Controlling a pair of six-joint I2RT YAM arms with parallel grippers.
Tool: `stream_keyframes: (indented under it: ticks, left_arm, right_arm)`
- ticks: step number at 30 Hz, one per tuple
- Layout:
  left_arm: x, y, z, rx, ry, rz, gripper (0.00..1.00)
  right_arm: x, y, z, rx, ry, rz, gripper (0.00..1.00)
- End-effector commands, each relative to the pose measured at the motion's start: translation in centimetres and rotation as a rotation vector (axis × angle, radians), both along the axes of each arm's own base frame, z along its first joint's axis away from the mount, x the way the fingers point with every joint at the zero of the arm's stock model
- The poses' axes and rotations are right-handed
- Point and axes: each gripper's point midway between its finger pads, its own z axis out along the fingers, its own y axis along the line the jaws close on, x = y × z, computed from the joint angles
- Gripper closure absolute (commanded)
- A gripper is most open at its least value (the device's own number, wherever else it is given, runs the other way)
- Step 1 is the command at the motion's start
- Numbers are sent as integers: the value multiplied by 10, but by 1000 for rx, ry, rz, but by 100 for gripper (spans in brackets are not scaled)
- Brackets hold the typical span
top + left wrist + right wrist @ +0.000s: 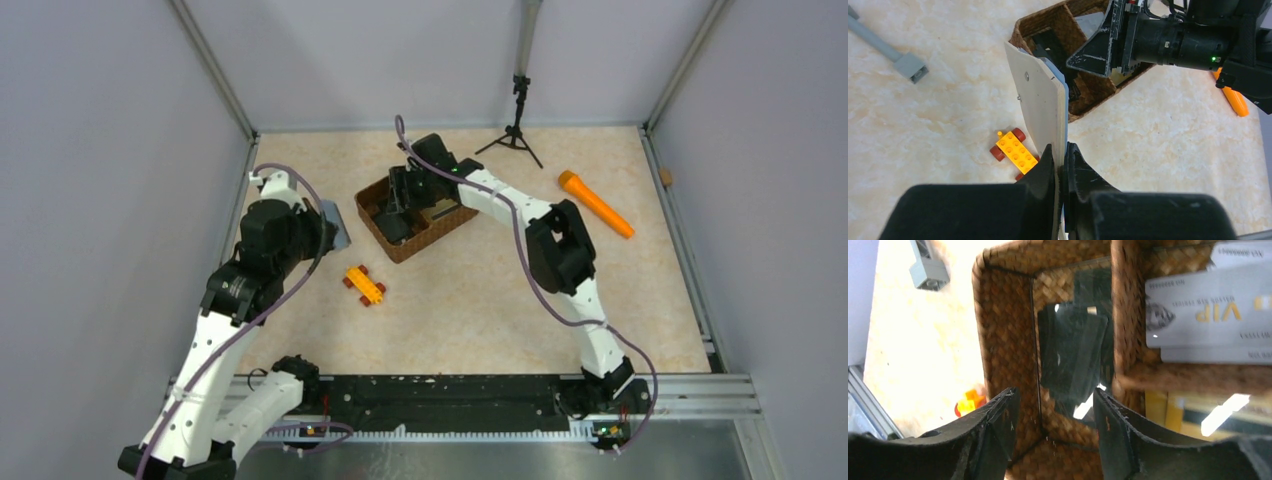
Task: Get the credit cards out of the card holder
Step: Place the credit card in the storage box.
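Observation:
My left gripper (pixel 1060 147) is shut on the lower edge of the card holder (pixel 1040 100), cream outside with a small stud and pale blue inside. It holds the holder upright above the table, left of the tray (pixel 335 222). Whether cards sit inside it does not show. My right gripper (pixel 1054 392) hangs open over the wicker tray (pixel 1003 315), nothing between its fingers. Whitish credit cards (pixel 1203 310) printed "VIP" lie in the tray's right compartment. A dark glossy flat piece (pixel 1073 355) lies in the compartment under the open jaws.
The brown wicker divided tray (pixel 415 243) stands mid-table with my right gripper (pixel 400 200) above it. A yellow toy brick car (pixel 365 285) lies in front of it. An orange toy microphone lies at the right, and a small black tripod (pixel 517 125) stands at the back.

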Motion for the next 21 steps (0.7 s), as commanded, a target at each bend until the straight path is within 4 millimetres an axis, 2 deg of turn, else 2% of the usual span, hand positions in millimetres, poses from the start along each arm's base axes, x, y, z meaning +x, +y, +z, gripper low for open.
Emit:
stream_keyframes:
  ticks: [1, 2, 3, 6, 10, 14, 17, 21]
  left_arm:
    - [1, -19, 26, -96, -105, -87, 100]
    - [-2, -27, 26, -123, -106, -124, 100]
    - [-4, -34, 27, -153, -115, -155, 100]
    - [-8, -55, 24, -241, -112, -251, 100]
    - [-17, -84, 26, -393, -119, -378, 100]
    - [-27, -106, 45, -571, -191, -503, 100]
    - [-36, -118, 57, -679, -222, -591, 100]
    - [-49, -129, 68, -793, -231, -704, 100]
  right_arm:
    - [-12, -20, 96, 88, -181, -33, 25]
    - [-19, -28, 107, 107, -206, -45, 12]
    - [-26, -35, 115, 128, -224, -56, 8]
    - [-50, -62, 136, 203, -236, -91, 7]
    - [-84, -97, 159, 418, -201, -116, 6]
    - [-123, -125, 182, 604, -143, -122, 5]
    - [-143, -136, 184, 653, -109, -144, 2]
    - [-159, -148, 187, 731, -78, -185, 1]
